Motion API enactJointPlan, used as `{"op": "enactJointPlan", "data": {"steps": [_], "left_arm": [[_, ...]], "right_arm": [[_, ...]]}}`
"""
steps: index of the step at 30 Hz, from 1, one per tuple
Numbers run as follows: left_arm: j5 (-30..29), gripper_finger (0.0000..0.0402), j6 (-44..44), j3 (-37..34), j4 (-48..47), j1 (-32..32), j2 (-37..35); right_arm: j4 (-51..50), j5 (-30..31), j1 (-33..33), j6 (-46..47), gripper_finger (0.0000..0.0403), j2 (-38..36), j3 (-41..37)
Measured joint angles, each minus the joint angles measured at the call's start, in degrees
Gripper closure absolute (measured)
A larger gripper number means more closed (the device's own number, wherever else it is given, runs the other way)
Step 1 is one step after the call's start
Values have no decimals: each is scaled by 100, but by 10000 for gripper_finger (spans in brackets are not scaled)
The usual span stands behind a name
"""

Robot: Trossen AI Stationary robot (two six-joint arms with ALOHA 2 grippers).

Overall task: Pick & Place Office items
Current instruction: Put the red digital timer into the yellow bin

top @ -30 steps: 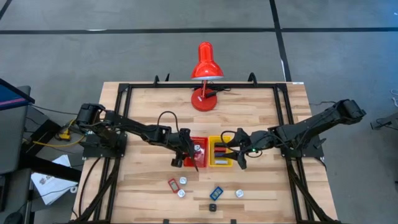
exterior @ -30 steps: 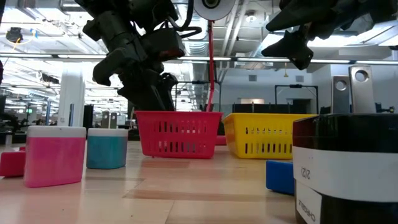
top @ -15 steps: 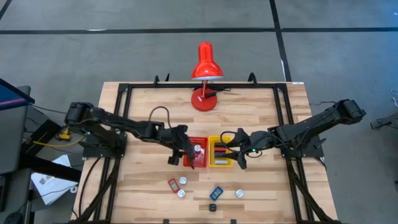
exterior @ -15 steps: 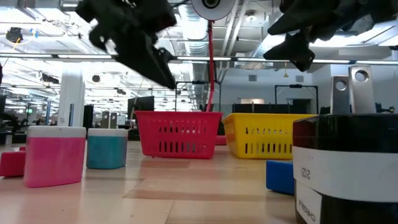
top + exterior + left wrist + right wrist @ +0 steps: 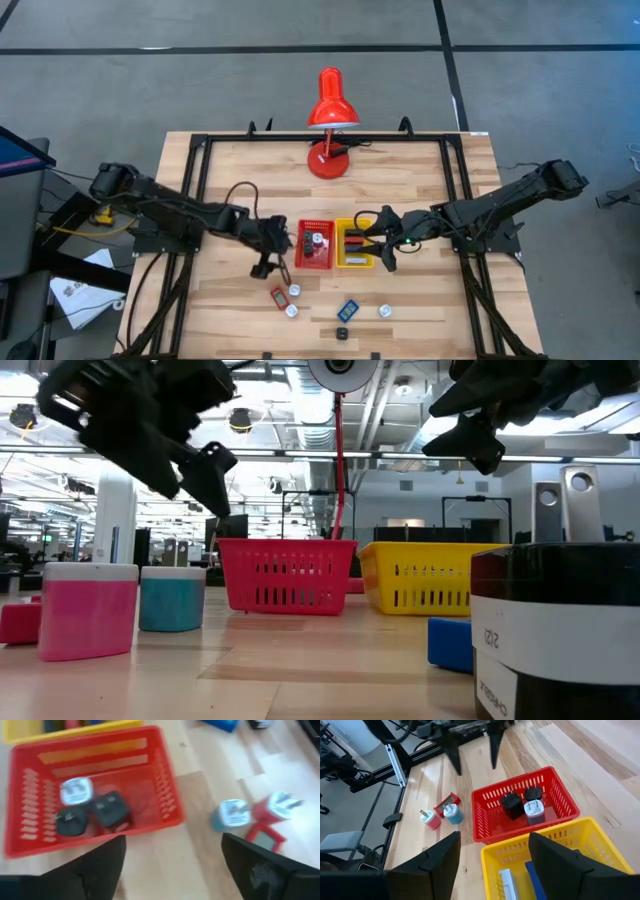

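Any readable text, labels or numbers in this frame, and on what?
"2122", printed sideways, uncertain: white label of the black two-pronged plug, low view.
More print at that label's lower edge: too blurred to read.
White faces of the small plug-like pieces in the red plastic basket: too small to read.

The table (image 5: 420,190) is pale wood planking with a smooth, lightly sheened finish. On it, the red basket (image 5: 560,800) and, beside it, the yellow basket (image 5: 600,840) are slotted moulded plastic. The plugs (image 5: 95,810) inside the red basket look matt plastic. Behind the baskets, the red lamp (image 5: 331,100) has a glossy shade.
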Motion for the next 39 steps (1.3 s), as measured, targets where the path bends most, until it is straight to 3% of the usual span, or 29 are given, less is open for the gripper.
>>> {"op": "enactJointPlan", "data": {"steps": [5,12,21,27,39], "left_arm": [[180,42,-5,0,20,-361,-2],[547,23,4,0,13,-779,-2],[554,32,153,4,4,-904,417],[1263,43,171,4,339,-930,953],[1038,77,742,10,567,-916,1673]], "right_arm": [[0,0,0,11,175,0,0],[9,0,-4,32,175,0,0],[63,2,-2,46,175,0,2],[61,2,-2,48,175,0,3],[98,2,-2,48,175,0,4]]}}
